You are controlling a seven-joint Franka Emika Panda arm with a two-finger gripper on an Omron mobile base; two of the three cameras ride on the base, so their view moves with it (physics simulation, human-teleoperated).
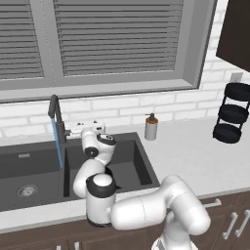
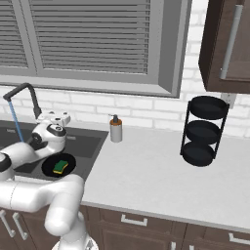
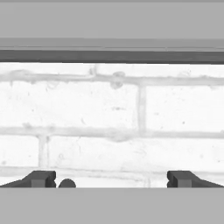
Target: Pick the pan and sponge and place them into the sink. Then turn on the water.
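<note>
The black pan [image 2: 50,168] lies in the right basin of the dark grey sink [image 1: 34,163], and the green and yellow sponge [image 2: 60,166] rests on the pan. A thin blue stream of water [image 1: 58,146] runs from the tall dark faucet [image 1: 53,114] down at the divider between the basins. My gripper [image 1: 88,128] hovers over the back of the right basin, just right of the faucet, facing the white brick wall. Its fingertips [image 3: 41,178] stand wide apart, open, with nothing held between them. My arm hides the pan in the left base view.
A soap dispenser [image 1: 151,128] stands on the counter right of the sink. A black three-tier rack [image 2: 204,132] stands further right by the wall. A dark wall cabinet [image 2: 227,44] hangs above it. A window with blinds runs behind the sink.
</note>
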